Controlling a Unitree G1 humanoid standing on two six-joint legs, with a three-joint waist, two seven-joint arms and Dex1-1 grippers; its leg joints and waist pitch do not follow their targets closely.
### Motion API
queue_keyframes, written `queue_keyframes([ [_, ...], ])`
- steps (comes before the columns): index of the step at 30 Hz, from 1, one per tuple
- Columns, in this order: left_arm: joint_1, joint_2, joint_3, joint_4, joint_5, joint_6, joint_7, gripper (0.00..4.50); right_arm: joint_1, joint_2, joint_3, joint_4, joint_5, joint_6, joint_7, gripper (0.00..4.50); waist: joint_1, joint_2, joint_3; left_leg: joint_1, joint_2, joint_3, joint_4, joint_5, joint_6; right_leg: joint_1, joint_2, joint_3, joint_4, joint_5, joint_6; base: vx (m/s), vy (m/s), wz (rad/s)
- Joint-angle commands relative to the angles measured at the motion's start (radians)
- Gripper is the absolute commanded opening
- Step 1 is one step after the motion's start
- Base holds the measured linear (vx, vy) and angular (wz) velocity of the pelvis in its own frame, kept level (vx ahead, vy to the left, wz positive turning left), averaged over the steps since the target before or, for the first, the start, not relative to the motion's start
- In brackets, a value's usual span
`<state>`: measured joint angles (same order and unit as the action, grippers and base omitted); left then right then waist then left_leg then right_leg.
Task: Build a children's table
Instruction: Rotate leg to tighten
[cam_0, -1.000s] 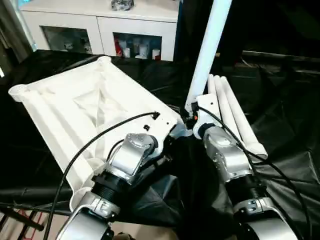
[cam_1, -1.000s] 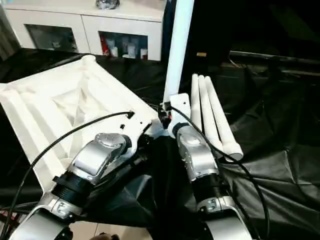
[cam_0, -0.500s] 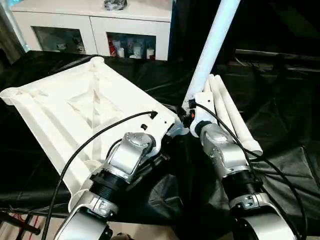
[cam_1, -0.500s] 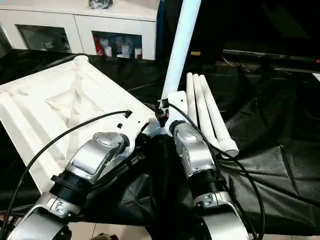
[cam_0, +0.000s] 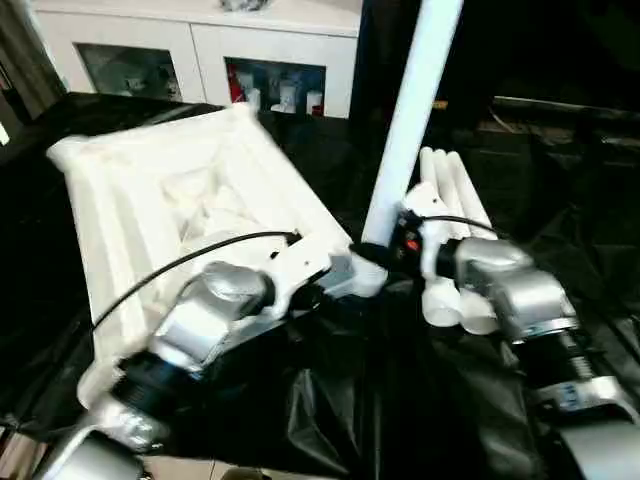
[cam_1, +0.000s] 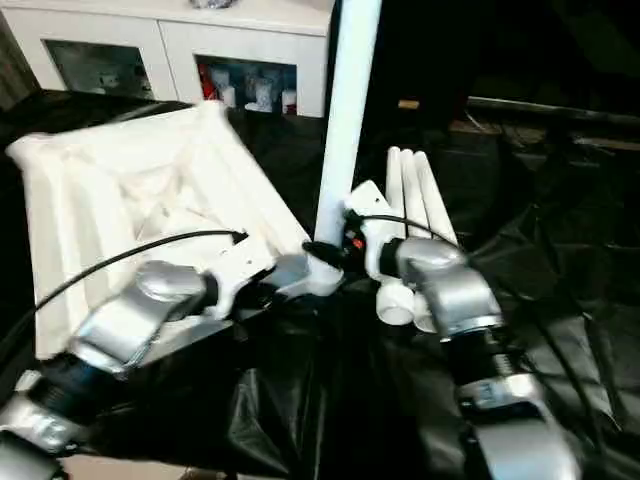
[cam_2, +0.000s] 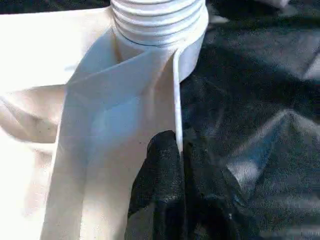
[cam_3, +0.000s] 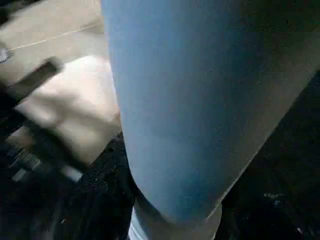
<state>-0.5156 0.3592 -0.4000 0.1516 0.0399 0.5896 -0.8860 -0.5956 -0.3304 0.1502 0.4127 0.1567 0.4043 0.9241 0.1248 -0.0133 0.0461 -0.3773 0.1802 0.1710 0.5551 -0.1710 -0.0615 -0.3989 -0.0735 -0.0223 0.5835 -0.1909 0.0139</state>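
Step in hand, as judged: seating the upright leg in the corner socket of the white table panel, which lies ribbed side up at the upper left of the head frame on the black-draped tabletop. The left gripper pinches the thin panel rim just below the socket, fingers pressed on either side; the right gripper clasps the leg base at frame centre. Keep the leg square to the socket while turning, since its threads are exposed; hold the rim firm against rotation; the spare legs lie close behind the right gripper, so avoid sweeping them.
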Motion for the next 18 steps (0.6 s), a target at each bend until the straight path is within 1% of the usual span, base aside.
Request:
queue_keyframes([
  [1, -0.009, 0.015, -0.005, -0.091, -0.04, -0.055, -0.077, 0.0, 0.068, -0.04, 0.087, 0.096, -0.045, 0.079, 0.08, 1.89, 0.001, -0.004, -0.062, 0.015, 0.039, -0.003, -0.044, -0.036, 0.081, 0.045, -0.052, 0.023, -0.025, 0.159, -0.258, 0.0, 0.0, 0.0],
  [3, 0.002, 0.042, -0.002, -0.113, -0.054, -0.066, -0.11, 0.0, 0.074, -0.072, 0.101, 0.095, -0.047, 0.049, 0.138, 1.89, 0.003, -0.005, -0.064, 0.018, 0.039, -0.002, -0.04, -0.022, 0.088, 0.047, -0.051, 0.021, -0.021, 0.177, -0.274, 0.0, 0.0, 0.0],
  [4, 0.014, 0.069, 0.007, -0.129, -0.071, -0.092, -0.141, 0.0, 0.082, -0.107, 0.118, 0.089, -0.044, 0.01, 0.198, 1.89, 0.009, -0.01, -0.063, 0.016, 0.041, -0.002, -0.038, -0.037, 0.094, 0.048, -0.056, 0.019, -0.02, 0.148, -0.281, 0.0, 0.0, 0.0],
  [5, 0.015, 0.074, 0.009, -0.131, -0.073, -0.094, -0.145, 0.0, 0.083, -0.112, 0.12, 0.087, -0.043, 0.005, 0.206, 1.89, 0.01, -0.01, -0.062, 0.017, 0.042, -0.001, -0.038, -0.054, 0.094, 0.047, -0.057, 0.019, -0.022, 0.126, -0.28, 0.0, 0.0, 0.0],
  [6, 0.02, 0.091, 0.012, -0.133, -0.081, -0.111, -0.165, 0.0, 0.088, -0.13, 0.132, 0.08, -0.04, -0.013, 0.238, 1.89, 0.014, -0.008, -0.059, 0.02, 0.045, -0.001, -0.041, -0.082, 0.091, 0.043, -0.057, 0.02, -0.028, 0.076, -0.276, 0.0, 0.0, 0.0],
  [7, 0.021, 0.093, 0.013, -0.133, -0.081, -0.114, -0.167, 0.0, 0.089, -0.133, 0.134, 0.079, -0.04, -0.015, 0.242, 1.89, 0.017, -0.007, -0.058, 0.022, 0.045, 0.0, -0.042, -0.1, 0.085, 0.04, -0.057, 0.021, -0.03, 0.047, -0.274, 0.0, 0.0, 0.0],
  [9, 0.027, 0.115, 0.011, -0.136, -0.085, -0.12, -0.191, 0.0, 0.095, -0.148, 0.147, 0.07, -0.039, -0.021, 0.288, 1.89, 0.02, -0.008, -0.052, 0.023, 0.047, -0.001, -0.048, -0.165, 0.058, 0.036, -0.059, 0.024, -0.037, -0.061, -0.257, 0.0, 0.0, 0.0],
  [10, 0.028, 0.123, 0.01, -0.137, -0.088, -0.124, -0.203, 0.0, 0.098, -0.151, 0.15, 0.063, -0.038, -0.023, 0.306, 1.89, 0.021, -0.009, -0.051, 0.023, 0.048, -0.001, -0.05, -0.186, 0.05, 0.036, -0.061, 0.024, -0.04, -0.095, -0.25, 0.0, 0.0, 0.0],
  [11, 0.029, 0.125, 0.01, -0.137, -0.089, -0.124, -0.205, 0.0, 0.099, -0.152, 0.151, 0.061, -0.038, -0.023, 0.309, 1.89, 0.021, -0.008, -0.049, 0.024, 0.049, -0.002, -0.055, -0.224, 0.032, 0.035, -0.063, 0.025, -0.045, -0.155, -0.237, 0.0, 0.0, 0.0],
  [12, 0.029, 0.128, 0.01, -0.137, -0.092, -0.127, -0.211, 0.0, 0.102, -0.151, 0.151, 0.057, -0.037, -0.025, 0.316, 1.89, 0.022, -0.008, -0.048, 0.029, 0.049, -0.002, -0.057, -0.254, 0.018, 0.03, -0.064, 0.027, -0.049, -0.196, -0.227, 0.0, 0.0, 0.0],
  [13, 0.028, 0.128, 0.01, -0.136, -0.092, -0.128, -0.211, 0.0, 0.103, -0.148, 0.151, 0.055, -0.037, -0.025, 0.315, 1.89, 0.022, -0.008, -0.048, 0.03, 0.049, -0.002, -0.057, -0.265, 0.012, 0.029, -0.064, 0.028, -0.051, -0.21, -0.222, 0.0, 0.0, 0.0],
  [14, 0.028, 0.128, 0.01, -0.136, -0.092, -0.128, -0.211, 0.0, 0.103, -0.148, 0.151, 0.055, -0.037, -0.025, 0.315, 1.89, 0.022, -0.009, -0.048, 0.028, 0.049, -0.004, -0.059, -0.275, 0.004, 0.029, -0.065, 0.029, -0.052, -0.231, -0.213, 0.0, 0.0, 0.0],
  [15, 0.024, 0.125, 0.01, -0.13, -0.09, -0.13, -0.207, 0.0, 0.104, -0.141, 0.149, 0.057, -0.037, -0.025, 0.306, 1.89, 0.022, -0.011, -0.049, 0.025, 0.048, -0.005, -0.06, -0.274, -0.001, 0.031, -0.065, 0.029, -0.052, -0.243, -0.204, 0.0, 0.0, 0.0],
  [17, 0.021, 0.121, 0.012, -0.124, -0.089, -0.132, -0.202, 0.0, 0.106, -0.132, 0.148, 0.064, -0.036, -0.031, 0.289, 1.89, 0.023, -0.013, -0.05, 0.025, 0.047, -0.006, -0.059, -0.272, -0.003, 0.03, -0.066, 0.03, -0.053, -0.255, -0.196, 0.0, 0.0, 0.0],
  [18, 0.019, 0.116, 0.013, -0.119, -0.088, -0.133, -0.195, 0.0, 0.11, -0.121, 0.145, 0.069, -0.037, -0.04, 0.266, 1.89, 0.022, -0.01, -0.051, 0.022, 0.047, -0.007, -0.059, -0.268, -0.006, 0.031, -0.066, 0.03, -0.051, -0.255, -0.193, 0.0, 0.0, 0.0],
])
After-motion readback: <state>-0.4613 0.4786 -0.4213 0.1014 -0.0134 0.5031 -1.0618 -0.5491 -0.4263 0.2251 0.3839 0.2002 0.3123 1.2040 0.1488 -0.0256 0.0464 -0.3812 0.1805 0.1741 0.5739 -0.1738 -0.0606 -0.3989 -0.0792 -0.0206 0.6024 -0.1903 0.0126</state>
